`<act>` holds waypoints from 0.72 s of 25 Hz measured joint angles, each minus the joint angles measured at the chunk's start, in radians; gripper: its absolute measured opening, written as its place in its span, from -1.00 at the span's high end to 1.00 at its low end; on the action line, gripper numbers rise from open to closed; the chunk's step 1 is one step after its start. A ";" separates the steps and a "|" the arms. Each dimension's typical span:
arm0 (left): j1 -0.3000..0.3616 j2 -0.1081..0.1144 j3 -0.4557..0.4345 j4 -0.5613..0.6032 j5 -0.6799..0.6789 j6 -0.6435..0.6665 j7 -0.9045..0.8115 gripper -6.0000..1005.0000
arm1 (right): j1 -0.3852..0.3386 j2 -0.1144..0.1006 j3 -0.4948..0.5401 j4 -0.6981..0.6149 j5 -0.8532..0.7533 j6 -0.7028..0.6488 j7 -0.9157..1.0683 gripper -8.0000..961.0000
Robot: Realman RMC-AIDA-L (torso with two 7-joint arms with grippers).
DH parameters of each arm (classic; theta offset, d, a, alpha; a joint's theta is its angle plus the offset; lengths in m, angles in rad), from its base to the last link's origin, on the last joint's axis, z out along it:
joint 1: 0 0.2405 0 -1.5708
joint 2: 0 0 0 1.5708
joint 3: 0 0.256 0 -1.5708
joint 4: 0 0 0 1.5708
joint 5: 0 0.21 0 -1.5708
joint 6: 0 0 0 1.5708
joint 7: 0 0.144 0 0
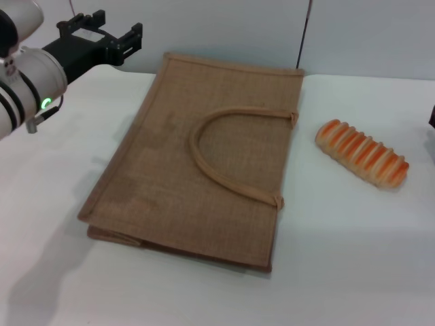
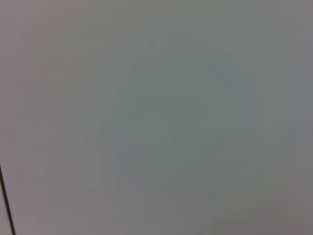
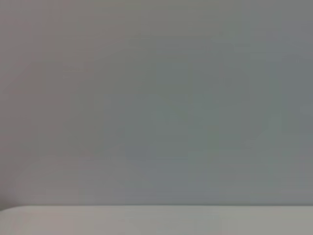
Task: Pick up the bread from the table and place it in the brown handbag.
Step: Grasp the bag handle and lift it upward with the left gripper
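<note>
The bread (image 1: pixel 362 153), a cream loaf with orange-brown ribbed stripes, lies on the white table (image 1: pixel 340 272) to the right of the brown handbag (image 1: pixel 204 159). The handbag lies flat in the middle of the table, one looped handle (image 1: pixel 231 146) on top, its opening facing the bread. My left gripper (image 1: pixel 129 37), black, hovers at the far left, above the table beside the bag's far left corner, holding nothing. Only a dark sliver of my right arm (image 1: pixel 432 115) shows at the right edge, beyond the bread. Both wrist views show only blank grey wall; the right wrist view also shows a strip of table edge (image 3: pixel 156 220).
A grey wall (image 1: pixel 353 34) stands behind the table's far edge. Bare tabletop lies in front of the bag and around the bread.
</note>
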 joint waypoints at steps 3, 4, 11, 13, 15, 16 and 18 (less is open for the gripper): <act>-0.001 0.021 0.005 -0.004 0.076 0.000 -0.086 -0.41 | -0.012 0.004 0.006 0.003 0.002 0.071 0.001 -0.60; 0.000 0.021 0.003 -0.005 0.092 0.000 -0.095 -0.39 | -0.022 0.005 0.007 0.006 0.003 0.111 0.003 -0.60; -0.005 0.068 0.004 -0.002 0.253 -0.034 -0.308 -0.30 | -0.086 0.003 0.017 0.005 0.002 0.305 0.057 -0.60; -0.014 0.087 -0.004 -0.004 0.355 -0.074 -0.434 -0.29 | -0.089 0.003 0.013 0.005 0.000 0.330 0.066 -0.60; -0.035 0.095 -0.023 -0.009 0.474 -0.117 -0.559 -0.28 | -0.093 0.003 0.012 0.005 0.000 0.352 0.068 -0.60; -0.050 0.096 -0.041 -0.014 0.552 -0.149 -0.627 -0.27 | -0.095 0.003 0.012 0.004 0.000 0.358 0.068 -0.60; -0.075 0.086 -0.100 -0.018 0.702 -0.226 -0.745 -0.27 | -0.096 0.003 0.012 0.003 0.000 0.365 0.068 -0.60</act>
